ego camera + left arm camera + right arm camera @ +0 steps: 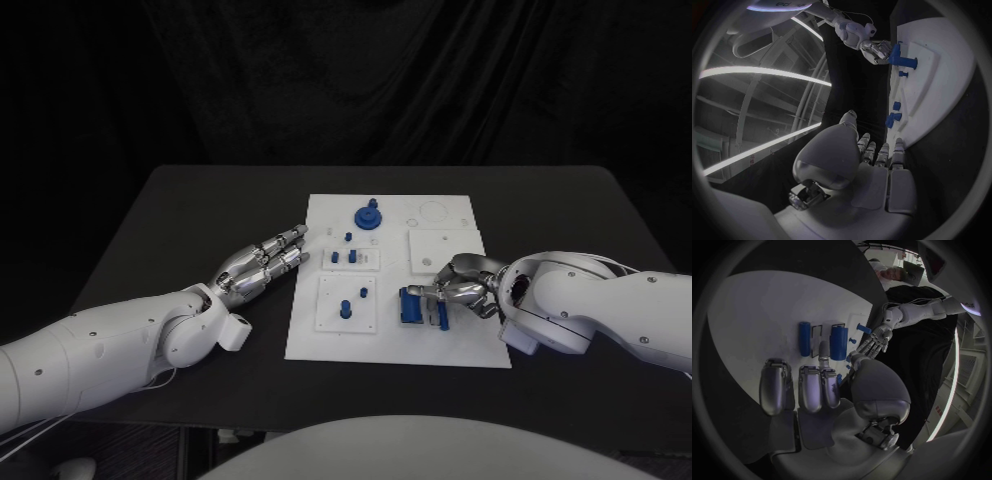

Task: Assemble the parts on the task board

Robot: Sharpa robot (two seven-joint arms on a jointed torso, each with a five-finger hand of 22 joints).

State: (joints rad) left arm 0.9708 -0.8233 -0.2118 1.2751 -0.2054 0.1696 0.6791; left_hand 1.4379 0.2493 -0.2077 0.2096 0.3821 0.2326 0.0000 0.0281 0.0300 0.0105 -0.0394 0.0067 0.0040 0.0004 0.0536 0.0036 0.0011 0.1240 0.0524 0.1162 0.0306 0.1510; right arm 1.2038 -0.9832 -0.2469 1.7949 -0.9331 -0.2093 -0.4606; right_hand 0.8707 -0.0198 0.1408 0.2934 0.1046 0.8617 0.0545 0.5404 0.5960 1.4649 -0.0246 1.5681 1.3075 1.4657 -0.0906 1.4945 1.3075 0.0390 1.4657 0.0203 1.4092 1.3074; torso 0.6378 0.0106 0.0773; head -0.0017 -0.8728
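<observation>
Right robot hand (459, 290) near a blue part (415, 306) (grip unclear); left robot hand (265, 262) open beside task board (462, 345).

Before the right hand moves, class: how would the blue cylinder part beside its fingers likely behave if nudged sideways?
The blue cylinder part looks round and smooth, lying on its side on the task board, so it would probably roll. It seems rigid moulded plastic, likely light. The right hand is close beside it; smooth sides may slip between metal fingers.
</observation>
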